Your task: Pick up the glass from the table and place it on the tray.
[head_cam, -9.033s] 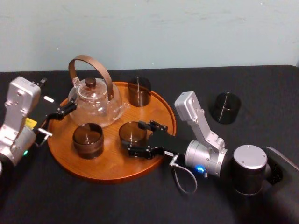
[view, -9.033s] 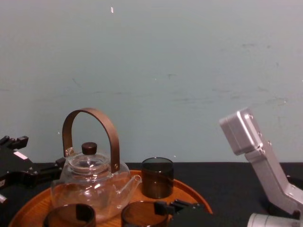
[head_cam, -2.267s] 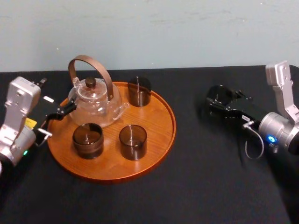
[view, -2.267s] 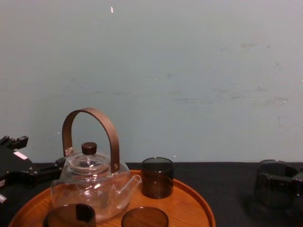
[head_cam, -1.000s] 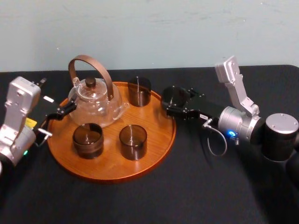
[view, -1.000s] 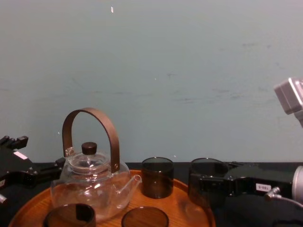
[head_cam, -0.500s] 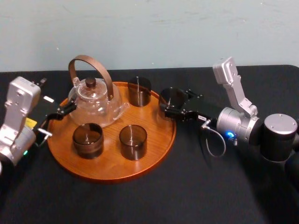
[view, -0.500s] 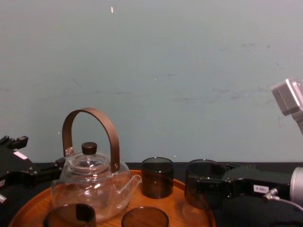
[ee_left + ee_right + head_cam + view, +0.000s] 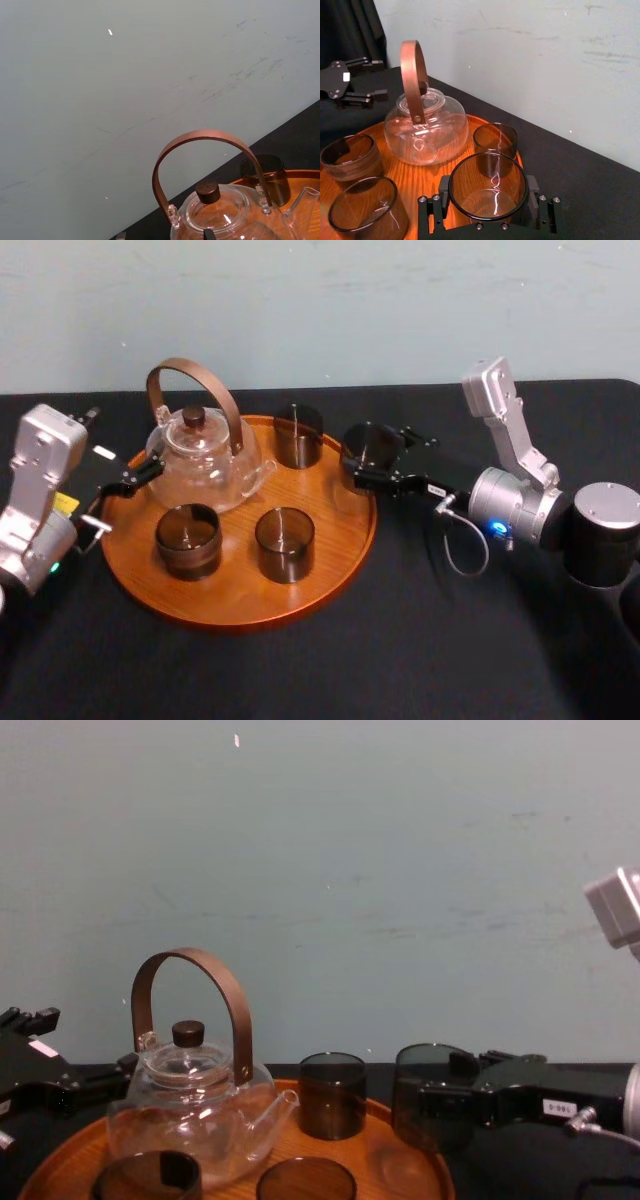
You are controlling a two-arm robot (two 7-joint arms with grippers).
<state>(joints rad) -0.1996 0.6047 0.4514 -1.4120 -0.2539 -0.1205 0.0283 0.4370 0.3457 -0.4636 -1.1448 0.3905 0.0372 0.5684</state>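
At the left edge of the black bench (image 9: 300, 670) the left pincer (image 9: 122, 496) sits parked with its fingers spread, just beside the left rim of the tray (image 9: 240, 615) and holding nothing. On the tray, a clear teapot (image 9: 205, 455) with a brown hoop handle stands at the far left. Two dark glasses (image 9: 188, 538) (image 9: 284, 542) stand nearer, and a third (image 9: 298, 435) is at the far side.

At the tray's right rim the right pincer (image 9: 372, 464) is pinching the glass (image 9: 368, 445) across its width, one finger on each side of the wall. The glass is upright, its mouth open upward. From the chest view its base seems to hang just above the rim, so I judge it is not yet set down.

The glass looks thin-walled, so it is probably light, stiff, smooth enough to slip, and easy to crack. The side-to-side hold around the wall below the lip suits it, with a modest squeeze. Bare wood to the right of the other glasses looks like the safe spot, and it should go down level, without knocking the rim.
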